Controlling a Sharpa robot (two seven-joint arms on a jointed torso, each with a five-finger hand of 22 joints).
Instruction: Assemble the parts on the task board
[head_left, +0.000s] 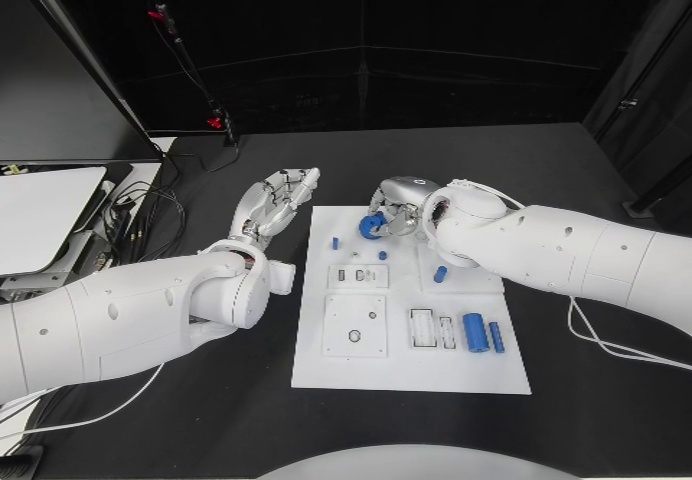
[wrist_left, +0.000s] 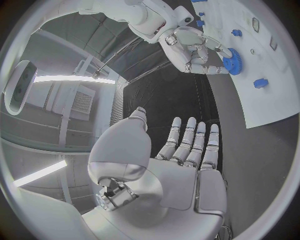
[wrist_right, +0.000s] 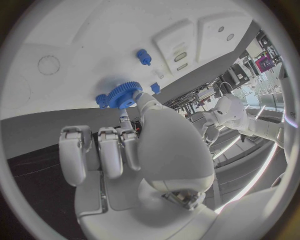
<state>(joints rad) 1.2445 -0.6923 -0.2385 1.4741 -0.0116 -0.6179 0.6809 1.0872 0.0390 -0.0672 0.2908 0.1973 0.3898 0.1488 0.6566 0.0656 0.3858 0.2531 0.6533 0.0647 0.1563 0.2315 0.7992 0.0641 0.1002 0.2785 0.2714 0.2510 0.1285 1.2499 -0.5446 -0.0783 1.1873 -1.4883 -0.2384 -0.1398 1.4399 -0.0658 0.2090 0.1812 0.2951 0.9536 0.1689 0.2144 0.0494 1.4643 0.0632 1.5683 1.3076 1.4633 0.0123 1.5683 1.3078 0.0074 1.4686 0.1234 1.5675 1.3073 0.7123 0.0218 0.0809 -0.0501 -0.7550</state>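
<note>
Bare black table (head_left: 216, 400) lies open at lower left of the head view. The right hand (head_left: 404, 205) crowds the white board's (head_left: 411, 375) upper middle.

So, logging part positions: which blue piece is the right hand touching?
The toothed blue gear at the task board's far edge, under the right hand; the other blue pieces lie apart.
</note>
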